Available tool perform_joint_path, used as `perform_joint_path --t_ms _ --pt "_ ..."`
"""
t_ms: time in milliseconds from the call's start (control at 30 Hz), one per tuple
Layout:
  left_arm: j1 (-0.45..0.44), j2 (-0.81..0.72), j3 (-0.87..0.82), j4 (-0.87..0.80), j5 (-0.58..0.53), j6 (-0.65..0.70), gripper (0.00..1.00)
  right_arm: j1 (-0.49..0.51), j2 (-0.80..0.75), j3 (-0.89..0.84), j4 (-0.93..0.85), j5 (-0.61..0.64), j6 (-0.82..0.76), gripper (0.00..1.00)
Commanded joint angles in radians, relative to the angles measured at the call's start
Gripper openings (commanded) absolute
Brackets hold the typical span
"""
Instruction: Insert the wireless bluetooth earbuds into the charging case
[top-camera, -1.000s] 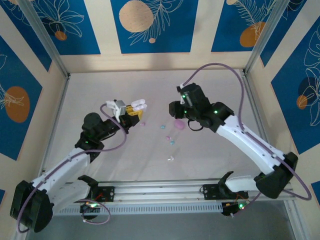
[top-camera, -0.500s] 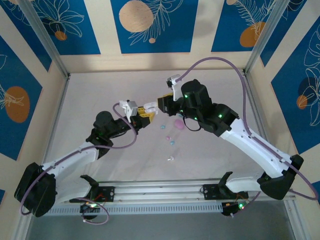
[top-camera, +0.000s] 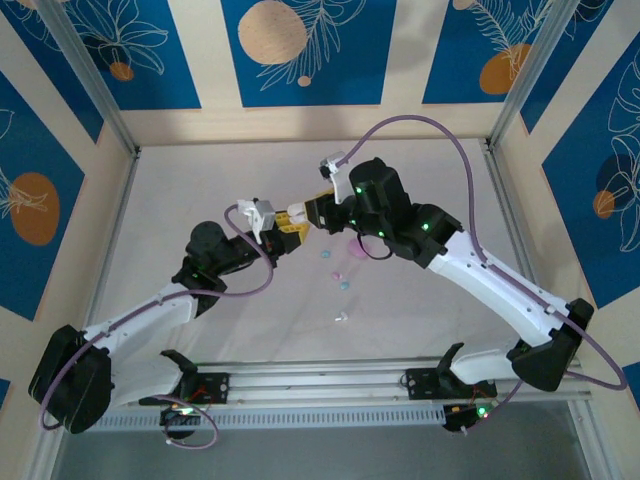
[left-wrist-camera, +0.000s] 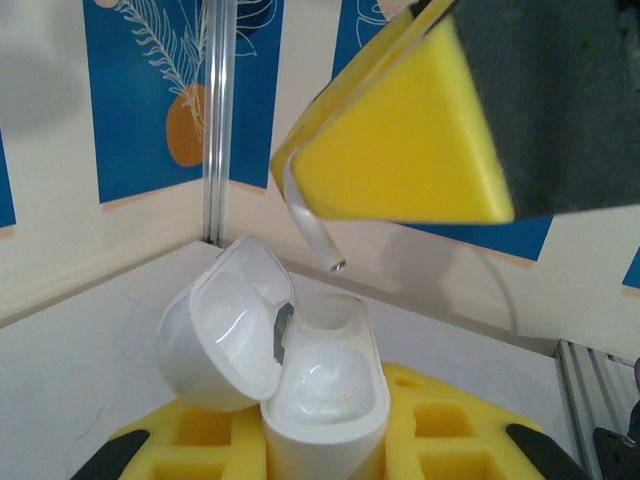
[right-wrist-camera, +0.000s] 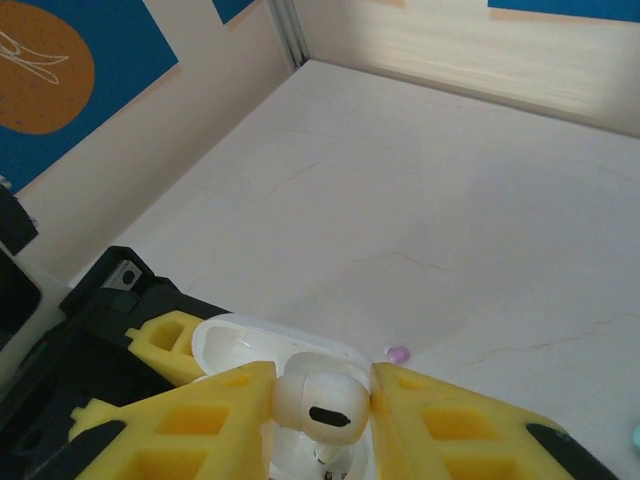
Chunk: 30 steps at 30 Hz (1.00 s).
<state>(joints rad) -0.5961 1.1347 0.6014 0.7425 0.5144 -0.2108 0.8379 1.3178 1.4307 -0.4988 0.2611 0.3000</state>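
Step in hand: you are at the insertion of one bud, which sits over the open case but is not seated yet.
Left hand (top-camera: 281, 224): clamped on the white charging case (left-wrist-camera: 322, 392). It holds the case upright above the surface (top-camera: 420, 180), with the lid (left-wrist-camera: 225, 325) swung open to the left.
Right hand (top-camera: 317, 207): pinched together on a white earbud (right-wrist-camera: 318, 405) between its yellow pads, stem pointing down. It carries nothing else.
Where the bud is: in the left wrist view the stem tip hangs just above the far socket of the case, apart from it. In the right wrist view the bud sits directly over the open case.
What else is there: small loose bits (top-camera: 345, 284) lie on the surface just near of the two hands, in pink, light blue and clear. One small pink bit shows just right of the case.
Next move, as I judge it: lower the bud straight down, line the stem up with the socket, and part the pads only once it has seated.
Risk: the socket is small, so a tilted stem may catch the rim. Your pads may also bump the lid.
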Motion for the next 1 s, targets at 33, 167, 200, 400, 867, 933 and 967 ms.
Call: perform_joint_path --t_ms 33,167,200,400,867,933,967 --pt "-0.013 -0.009 0.037 0.061 -0.003 -0.012 0.16 0.002 0.021 0.019 0.006 -0.010 -0.037 0.30" --pt "-0.013 -0.011 0.038 0.065 -0.007 -0.013 0.16 0.003 0.032 0.023 -0.010 -0.007 -0.057 0.30" --pt "-0.013 -0.013 0.036 0.066 -0.012 -0.013 0.16 0.003 0.032 0.023 -0.014 -0.008 -0.062 0.30" --pt "-0.012 -0.016 0.036 0.069 -0.036 -0.014 0.16 0.003 0.023 0.016 -0.026 -0.067 -0.100 0.30" --pt "-0.013 -0.015 0.043 0.092 -0.042 -0.008 0.16 -0.005 0.027 0.030 -0.081 -0.153 -0.103 0.35" --pt "-0.013 -0.016 0.043 0.092 -0.033 -0.008 0.16 -0.010 0.029 0.036 -0.083 -0.168 -0.089 0.38" --pt "-0.012 -0.016 0.044 0.090 -0.030 -0.007 0.16 -0.013 0.029 0.039 -0.084 -0.177 -0.081 0.39"
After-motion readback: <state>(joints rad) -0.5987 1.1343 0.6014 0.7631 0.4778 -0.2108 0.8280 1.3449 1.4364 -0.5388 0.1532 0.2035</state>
